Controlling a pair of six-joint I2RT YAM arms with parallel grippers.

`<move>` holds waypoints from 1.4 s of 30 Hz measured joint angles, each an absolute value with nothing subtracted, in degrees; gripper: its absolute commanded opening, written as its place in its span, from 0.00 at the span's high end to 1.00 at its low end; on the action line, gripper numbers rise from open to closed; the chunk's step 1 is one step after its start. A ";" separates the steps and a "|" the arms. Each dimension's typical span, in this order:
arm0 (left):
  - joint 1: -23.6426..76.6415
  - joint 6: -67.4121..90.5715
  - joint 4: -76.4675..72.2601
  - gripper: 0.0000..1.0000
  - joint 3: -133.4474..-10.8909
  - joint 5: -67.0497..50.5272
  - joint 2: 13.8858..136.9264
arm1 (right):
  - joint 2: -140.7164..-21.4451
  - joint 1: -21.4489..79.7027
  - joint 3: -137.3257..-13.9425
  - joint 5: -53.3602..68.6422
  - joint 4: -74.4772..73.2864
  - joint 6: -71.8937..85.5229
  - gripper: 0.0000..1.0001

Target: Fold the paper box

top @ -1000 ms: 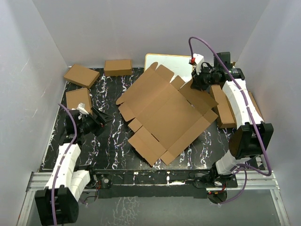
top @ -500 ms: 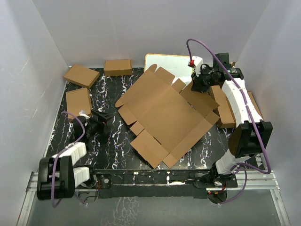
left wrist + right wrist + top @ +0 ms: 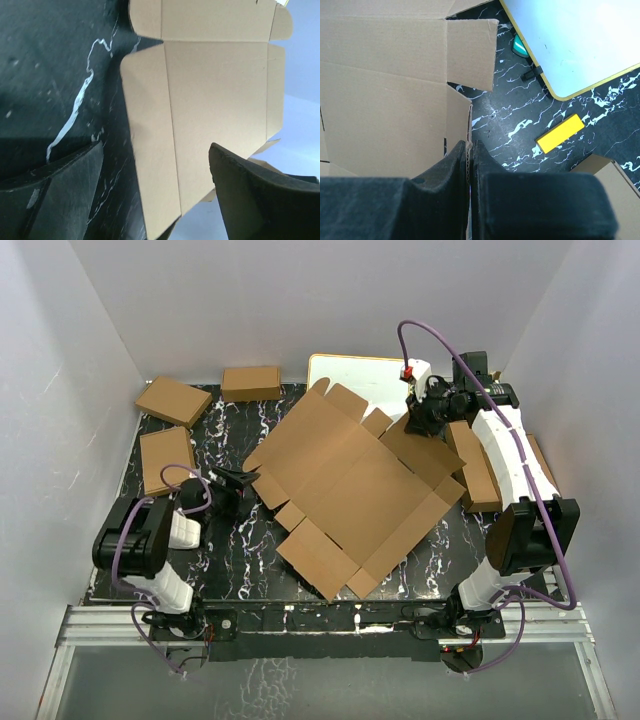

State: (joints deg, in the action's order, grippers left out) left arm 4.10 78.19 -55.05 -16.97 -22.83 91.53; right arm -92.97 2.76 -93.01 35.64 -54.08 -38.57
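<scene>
Small folded boxes [image 3: 167, 455] lie at the worktop's [image 3: 225, 540] far-left corner. The left gripper [image 3: 238, 482], fingers spread, sits just beside the paper box's [image 3: 350, 485] left flap at mid-worktop. The right gripper [image 3: 469, 150] pinches its far-right flap, near a white board [image 3: 355, 372] and a yellow block [image 3: 560, 133].

walls [image 3: 300, 300]: plain pale grey panels, closing three sides | counter [image 3: 240, 552]: black with white marble veining | near edge: bare metal rail [image 3: 570, 628] | light: even, soft shadows
</scene>
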 measured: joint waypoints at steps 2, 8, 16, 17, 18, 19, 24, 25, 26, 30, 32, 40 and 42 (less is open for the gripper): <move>4.64 79.46 -58.22 0.18 -18.13 -22.44 94.61 | -92.97 2.76 -93.23 35.97 -54.11 -38.50 0.92; 6.59 83.33 -68.34 0.50 -20.08 -20.88 103.26 | -92.97 2.76 -93.23 36.34 -54.19 -38.48 0.92; 6.98 86.96 -82.91 0.92 -20.14 -20.34 113.65 | -92.97 2.76 -92.82 35.66 -54.04 -37.56 0.91; 6.98 86.72 -84.62 0.96 -20.01 -20.32 113.67 | -92.99 2.76 -92.62 35.38 -53.95 -37.34 0.91; 6.92 86.24 -86.26 1.00 -19.84 -20.32 113.54 | -92.99 2.76 -92.25 35.05 -53.74 -37.10 0.91; 6.90 85.78 -87.20 1.00 -19.64 -20.29 113.23 | -93.08 2.76 -92.03 34.76 -53.69 -36.93 0.91; 6.81 79.37 -86.37 1.00 -17.67 -20.25 105.45 | -94.89 2.50 -91.96 33.54 -53.25 -35.42 0.90; 6.81 77.38 -84.55 1.00 -17.58 -20.29 102.00 | -95.37 2.48 -91.96 33.50 -52.97 -35.00 0.90; 6.81 75.13 -82.26 1.00 -17.58 -20.32 97.97 | -95.83 2.48 -91.96 33.52 -52.66 -34.72 0.89; 6.94 64.73 -69.84 1.00 -17.96 -19.81 80.77 | -97.82 2.50 -91.96 33.76 -51.42 -33.32 0.76; 7.33 58.02 -61.04 1.00 -19.25 -18.76 71.42 | -98.52 2.50 -91.98 34.20 -50.83 -32.29 0.60; 9.76 37.10 -40.75 1.00 -26.61 -17.89 56.86 | -98.19 2.44 -93.45 39.35 -50.13 -29.12 0.07; 10.35 33.15 -38.41 1.00 -27.68 -18.33 56.84 | -96.86 2.13 -93.43 41.95 -50.11 -28.91 0.01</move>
